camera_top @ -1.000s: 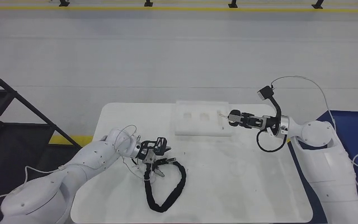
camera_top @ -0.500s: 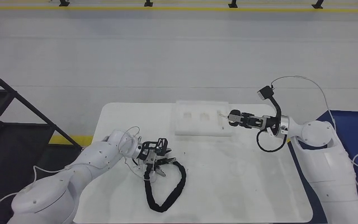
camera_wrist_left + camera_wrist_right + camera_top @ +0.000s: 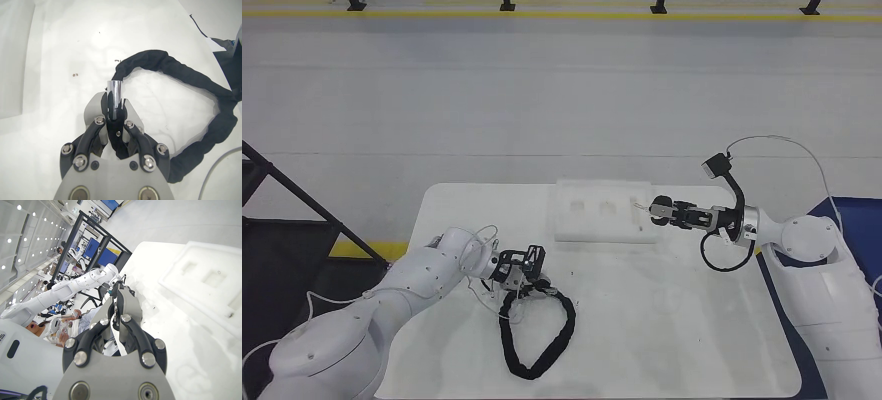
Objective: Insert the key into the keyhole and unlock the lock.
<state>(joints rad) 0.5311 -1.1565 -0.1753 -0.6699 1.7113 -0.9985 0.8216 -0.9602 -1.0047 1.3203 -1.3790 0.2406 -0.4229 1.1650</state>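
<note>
L tool (image 3: 113, 105) sits low on the near-left part of the table (image 3: 692, 330), fingers clamped on the chrome cylinder (image 3: 114, 89) at one end of the lock. The cylinder sticks out past the fingertips, and its lower part is pinched btwn the black pads. From the cylinder's far end the lock's black fabric-sleeved chain (image 3: 189, 75) runs out, curves round in a wide loop flat on the table and comes back in beside the tool. In the top view the same L tool (image 3: 526, 270) is at the upper end of that loop, w/ the chain (image 3: 564, 325) trailing toward the near edge.

R tool (image 3: 655, 209) is well apart from the lock, held up at the far-right side, pointing at the right end of a white foam block (image 3: 587, 212) w/ square recesses. Its fingers (image 3: 130, 306) are drawn close together w/ a thin metal piece pinched btwn them, prob. the key (image 3: 643, 207); it's too small and edge-on to be sure. The tip of it pokes out just beside the foam block's (image 3: 208, 275) edge.

A few dark specks (image 3: 75, 75) lie on the table near the L tool.
</note>
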